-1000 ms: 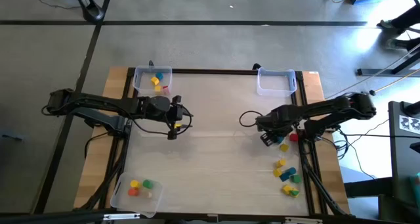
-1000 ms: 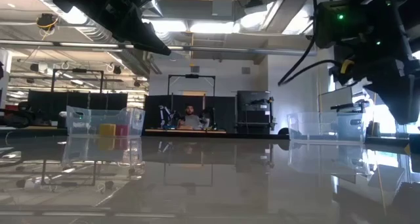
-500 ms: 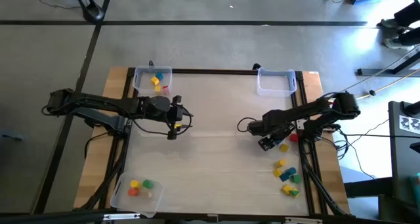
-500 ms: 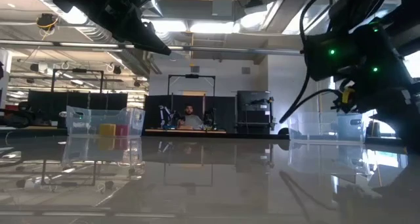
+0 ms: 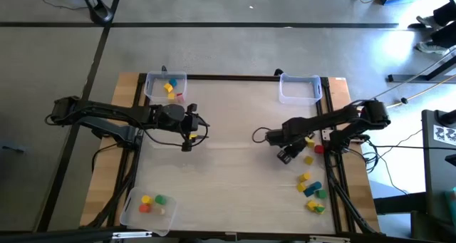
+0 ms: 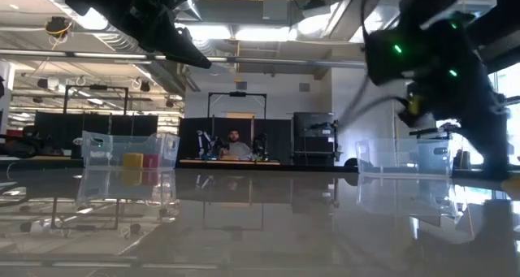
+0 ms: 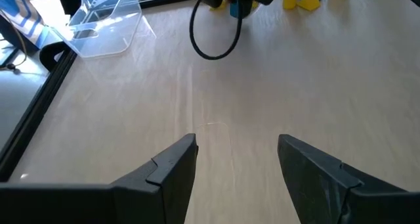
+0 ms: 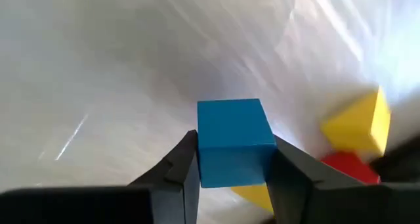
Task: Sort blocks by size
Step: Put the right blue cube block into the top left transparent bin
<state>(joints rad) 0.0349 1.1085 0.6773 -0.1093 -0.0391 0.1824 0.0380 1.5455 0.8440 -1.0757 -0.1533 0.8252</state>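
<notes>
My right gripper [image 8: 231,163] is shut on a blue cube [image 8: 234,140] at the table's right, just left of the loose blocks. A yellow block [image 8: 358,124] and a red block [image 8: 348,167] lie beyond it. More blocks [image 5: 312,190] lie in a heap near the right edge. My left gripper [image 7: 236,159] is open and empty above the table's left middle; in the high view it shows beside the far left tray [image 5: 188,130]. My right gripper pinches the blue cube by two opposite side faces [image 8: 202,152], one finger on each. The cube's top and front faces show between the fingertips [image 8: 292,165]. It sits level in the hold; I cannot tell whether it is clear of the table.
A clear tray [image 5: 165,88] at the far left holds yellow, blue and red blocks. A clear tray [image 5: 300,89] at the far right shows no blocks. A third tray [image 5: 149,208] at the near left holds yellow, green and orange blocks. Bare wood lies between the arms.
My right gripper has gone a little toward the table's left edge, away from the loose blocks at the right. My left arm has kept still.
</notes>
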